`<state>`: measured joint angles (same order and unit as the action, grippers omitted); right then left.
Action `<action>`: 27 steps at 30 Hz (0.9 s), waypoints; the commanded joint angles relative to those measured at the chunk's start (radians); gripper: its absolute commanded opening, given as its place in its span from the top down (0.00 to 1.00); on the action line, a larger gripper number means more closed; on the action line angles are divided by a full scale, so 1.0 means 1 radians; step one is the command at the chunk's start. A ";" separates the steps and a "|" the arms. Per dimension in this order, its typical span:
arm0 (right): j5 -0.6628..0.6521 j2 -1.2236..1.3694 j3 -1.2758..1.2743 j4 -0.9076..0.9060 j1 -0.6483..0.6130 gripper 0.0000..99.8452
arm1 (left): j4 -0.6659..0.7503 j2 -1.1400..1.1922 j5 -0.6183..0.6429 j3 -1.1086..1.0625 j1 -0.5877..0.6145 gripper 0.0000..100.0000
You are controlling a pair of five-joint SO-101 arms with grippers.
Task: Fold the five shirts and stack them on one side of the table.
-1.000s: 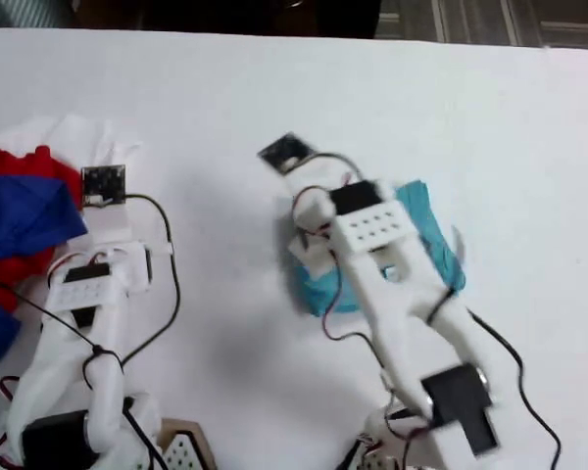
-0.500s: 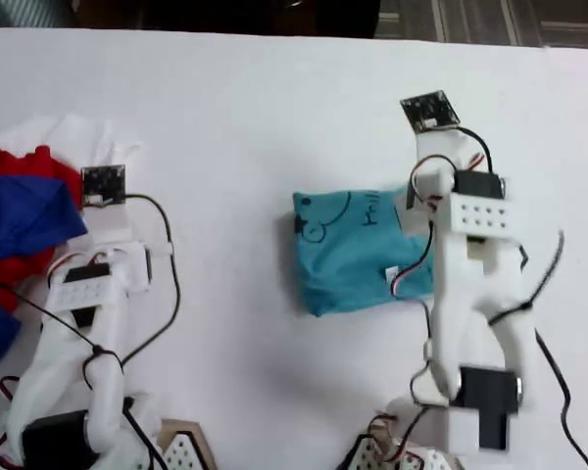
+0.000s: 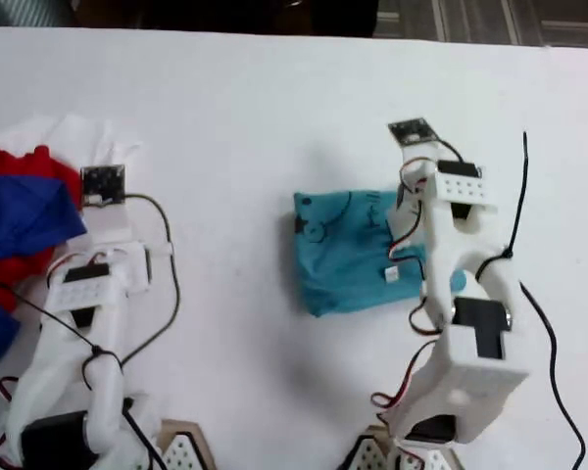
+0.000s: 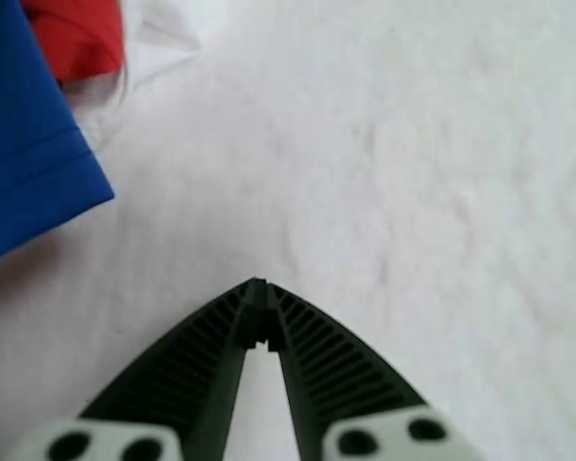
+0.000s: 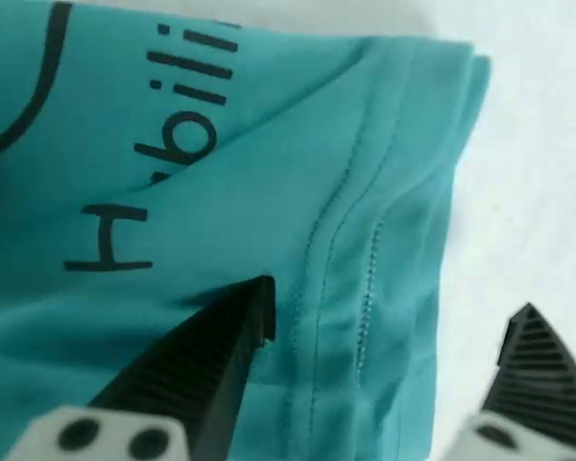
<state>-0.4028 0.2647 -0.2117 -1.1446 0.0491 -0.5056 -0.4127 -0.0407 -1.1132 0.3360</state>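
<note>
The teal shirt (image 3: 345, 253) lies folded into a squarish packet a little right of centre in the high view. It sits flat on the bench (image 3: 274, 108), with black lettering and a drawn curve on its upper face. The right wrist view shows a stitched hem along the folded edge of the shirt, with bare bench just beyond it. The right gripper (image 5: 394, 322) hangs over that edge with its jaws spread wide — one finger over the fabric beside the hem, the other out over the bench — and nothing is held between them. In the high view the right arm (image 3: 449, 264) stands over the packet's right-hand side.

At the left edge of the high view sits a loose heap. A blue shirt (image 3: 24, 220) lies over a red shirt (image 3: 15, 166), and a white shirt (image 3: 73, 132) shows behind them. The left arm (image 3: 78, 294) is just right of the heap. The left gripper (image 4: 257, 312) is closed, its tips meeting on nothing, over bare bench close to the blue shirt's hem.

The bench is white and matte — the left wrist view shows faint creases in it. Along the top of the high view runs a dark strip of room, with grey tiled floor (image 3: 490, 22) at the upper right.
</note>
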 commanded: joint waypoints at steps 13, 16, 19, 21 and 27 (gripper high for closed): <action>-0.008 0.180 0.060 -0.085 -0.065 0.76 | 0.018 0.002 0.003 0.015 -0.006 0.97; -0.008 0.236 0.132 -0.160 -0.087 0.94 | 0.018 0.002 0.003 0.015 -0.006 0.97; -0.006 0.294 0.221 -0.243 -0.104 0.96 | 0.018 0.002 0.003 0.015 -0.006 0.97; -0.002 0.334 0.281 -0.297 -0.108 0.93 | 0.018 0.002 0.003 0.015 -0.006 0.97; 0.000 0.409 0.419 -0.398 -0.104 0.92 | 0.018 0.002 0.003 0.015 -0.006 0.97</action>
<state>-0.4012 0.6237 0.1780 -1.4837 -0.0077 -0.5056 -0.4127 -0.0407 -1.1132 0.3345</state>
